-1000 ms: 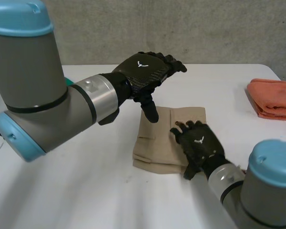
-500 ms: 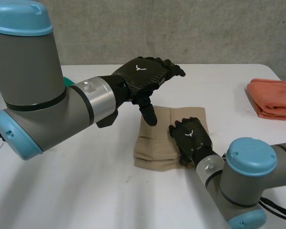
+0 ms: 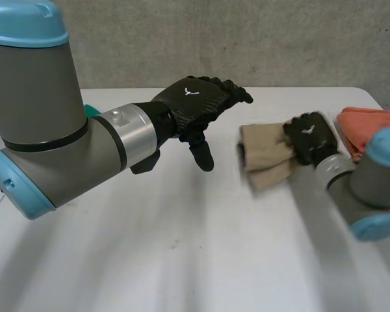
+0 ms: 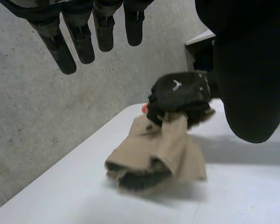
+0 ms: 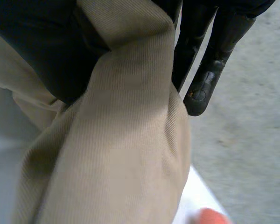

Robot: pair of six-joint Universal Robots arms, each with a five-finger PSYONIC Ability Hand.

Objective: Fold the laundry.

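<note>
Right hand (image 3: 310, 136), white-emblemed, clutches the folded tan cloth (image 3: 263, 153).

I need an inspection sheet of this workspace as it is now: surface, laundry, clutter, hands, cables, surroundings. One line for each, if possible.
Surface: white table, a few small faint marks on it.
Job's things: folded tan garment right of centre, held at one end; folded orange towel at the table's right edge, untouched.
Clutter: teal object, mostly hidden by the left arm; cannot identify it.
Hands: left hand open, above the table, touching nothing; right hand shut on the tan garment, fingers and thumb pinching a fold.
Cables: a short bit of black cable by the left arm's elbow.
Surroundings: grey concrete wall behind the table; no person seen.
</note>
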